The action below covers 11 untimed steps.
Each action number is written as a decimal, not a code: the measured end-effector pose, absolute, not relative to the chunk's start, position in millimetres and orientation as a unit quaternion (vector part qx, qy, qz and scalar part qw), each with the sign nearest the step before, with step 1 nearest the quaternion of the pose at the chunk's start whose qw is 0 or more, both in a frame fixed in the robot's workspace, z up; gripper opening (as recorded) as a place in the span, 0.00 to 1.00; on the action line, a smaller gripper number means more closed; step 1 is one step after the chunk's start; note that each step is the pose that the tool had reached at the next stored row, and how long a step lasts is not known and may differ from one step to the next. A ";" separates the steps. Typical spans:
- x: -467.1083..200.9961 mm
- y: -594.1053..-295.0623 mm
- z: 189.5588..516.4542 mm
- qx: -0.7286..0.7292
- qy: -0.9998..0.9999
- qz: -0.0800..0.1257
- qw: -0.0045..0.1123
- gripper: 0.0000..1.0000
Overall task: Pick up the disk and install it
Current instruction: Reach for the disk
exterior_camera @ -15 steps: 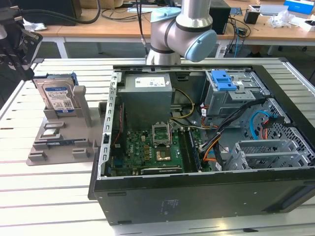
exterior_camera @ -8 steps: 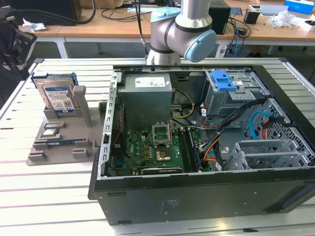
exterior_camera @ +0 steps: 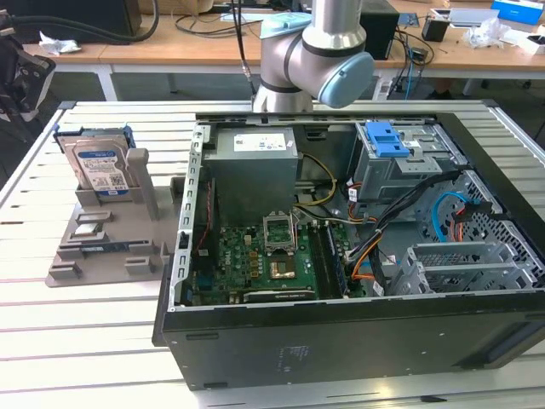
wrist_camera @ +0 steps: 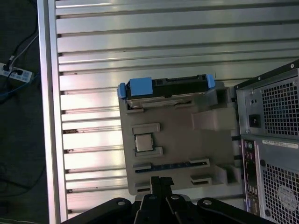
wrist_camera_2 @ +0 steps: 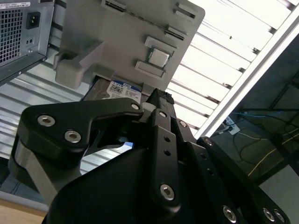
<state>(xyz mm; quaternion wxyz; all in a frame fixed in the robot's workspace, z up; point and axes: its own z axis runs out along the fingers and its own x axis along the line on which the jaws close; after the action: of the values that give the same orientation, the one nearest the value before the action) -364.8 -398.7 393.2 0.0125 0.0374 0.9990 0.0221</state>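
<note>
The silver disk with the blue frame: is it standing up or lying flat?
Standing up: the silver, blue-framed hard drive sits on edge in the grey plastic holder, outside the black computer case.

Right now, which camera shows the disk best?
The exterior view: the disk stands upright in its grey holder, label facing out. The first wrist view shows its top edge; the second wrist view, a label patch.

Exterior view: set high, angled down into the open case (exterior_camera: pixel 324 341), with the holder (exterior_camera: pixel 94 256) beside it. First wrist view: straight down past the claw (wrist_camera: pixel 161 181), well above the holder. Second wrist view: oblique, closer. Both wrist views share the holder and disk (wrist_camera: pixel 168 88).
</note>
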 end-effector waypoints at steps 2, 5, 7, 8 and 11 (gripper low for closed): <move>-367.6 -398.7 393.2 0.037 0.999 0.022 0.012 0.10; -371.5 -398.6 393.2 0.037 0.999 0.022 0.012 0.10; -375.7 -397.6 393.2 0.037 0.999 0.022 0.012 0.10; -376.2 -396.3 393.1 0.037 0.999 0.022 0.013 0.10; -376.4 -389.6 393.1 0.037 0.999 0.022 0.013 0.10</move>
<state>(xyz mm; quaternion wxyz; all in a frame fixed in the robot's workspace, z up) -376.4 -389.6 393.1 0.0125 0.0374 0.9990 0.0221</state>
